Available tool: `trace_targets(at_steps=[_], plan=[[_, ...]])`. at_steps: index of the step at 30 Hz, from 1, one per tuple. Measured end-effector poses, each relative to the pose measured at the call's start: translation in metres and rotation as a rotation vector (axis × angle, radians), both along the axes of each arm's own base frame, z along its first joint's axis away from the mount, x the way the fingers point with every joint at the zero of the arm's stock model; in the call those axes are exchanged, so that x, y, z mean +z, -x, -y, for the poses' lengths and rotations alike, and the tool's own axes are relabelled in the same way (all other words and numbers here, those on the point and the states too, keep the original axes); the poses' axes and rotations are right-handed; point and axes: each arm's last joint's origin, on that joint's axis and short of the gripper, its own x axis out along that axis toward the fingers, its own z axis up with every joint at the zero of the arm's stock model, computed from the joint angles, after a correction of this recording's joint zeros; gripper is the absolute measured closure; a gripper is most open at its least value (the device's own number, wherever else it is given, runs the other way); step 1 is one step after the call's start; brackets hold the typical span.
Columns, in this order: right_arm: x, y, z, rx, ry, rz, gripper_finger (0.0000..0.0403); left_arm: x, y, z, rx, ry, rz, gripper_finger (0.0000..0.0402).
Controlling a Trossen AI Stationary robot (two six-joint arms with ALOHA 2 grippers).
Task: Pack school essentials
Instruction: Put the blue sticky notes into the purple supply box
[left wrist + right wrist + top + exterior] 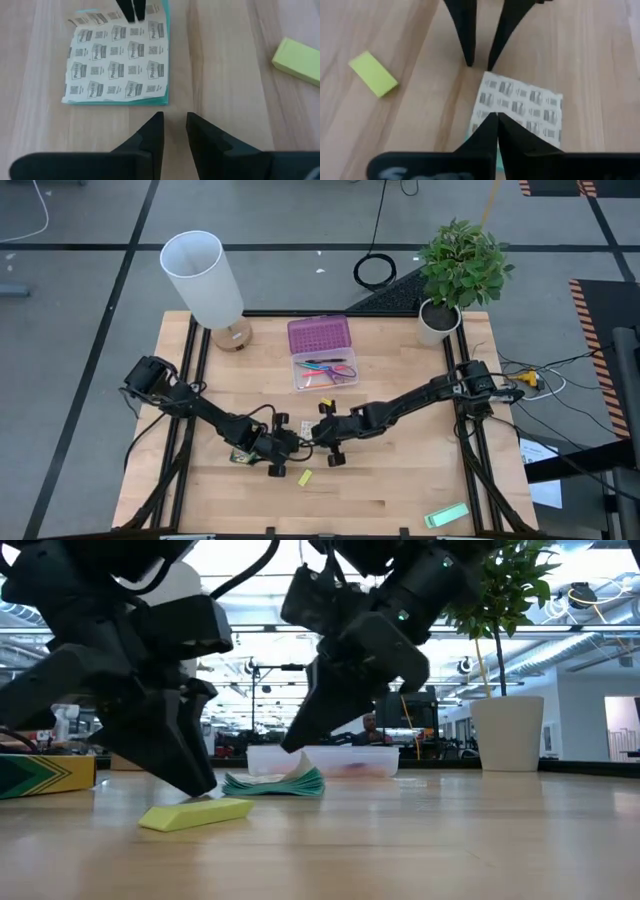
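The small teal-edged packet (117,62) lies on the table between my two grippers. My right gripper (497,117) is shut on nothing, just above the packet's edge on its side. My left gripper (175,120) stands just off the opposite edge, fingers a little apart with nothing between them, tips low over the wood. The tiny yellow block (305,477) lies flat near the packet, toward the near edge. The yellow-green crayon box (240,456) lies beside my left gripper. Purple-handled scissors and pencils (330,370) rest in the clear case tray (300,380). My right gripper holds nothing between its two fingertips above the packet's edge (506,131), slanting down from the table's right. In the low view that end (300,770) curls up off the wood, while the rest of the packet (260,785) lies flat. One sheet or several, I cannot tell.
The case's purple lid (318,335) lies open behind its tray. A white lamp (205,280) stands at the far left and a potted plant (455,270) at the far right. A pale green flat block (447,515) lies near the front right edge.
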Motion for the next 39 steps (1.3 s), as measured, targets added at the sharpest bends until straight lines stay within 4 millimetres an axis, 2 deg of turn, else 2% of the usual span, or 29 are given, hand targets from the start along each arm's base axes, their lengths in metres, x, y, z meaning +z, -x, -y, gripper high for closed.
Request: trace_targets(at_steps=[13,24,33,36,39], plan=[[-0.008,0.005,0.005,-0.076,-0.042,-0.072,0.0402,0.000,0.000,0.000,0.007,-0.016,0.008,0.0314],[-0.042,0.030,0.014,-0.115,-0.121,-0.006,0.0402,-0.001,0.000,-0.001,0.022,-0.014,0.010,0.0314],[-0.063,0.050,0.024,-0.132,-0.168,-0.077,0.0403,-0.002,0.001,-0.004,0.054,-0.022,-0.014,0.0314],[-0.066,0.053,0.024,-0.132,-0.166,-0.086,0.0403,-0.003,0.003,-0.004,0.030,-0.098,-0.018,0.0313],[-0.066,0.054,0.024,-0.130,-0.168,-0.089,0.0403,-0.003,0.005,-0.001,-0.057,-0.256,-0.004,0.0313]])
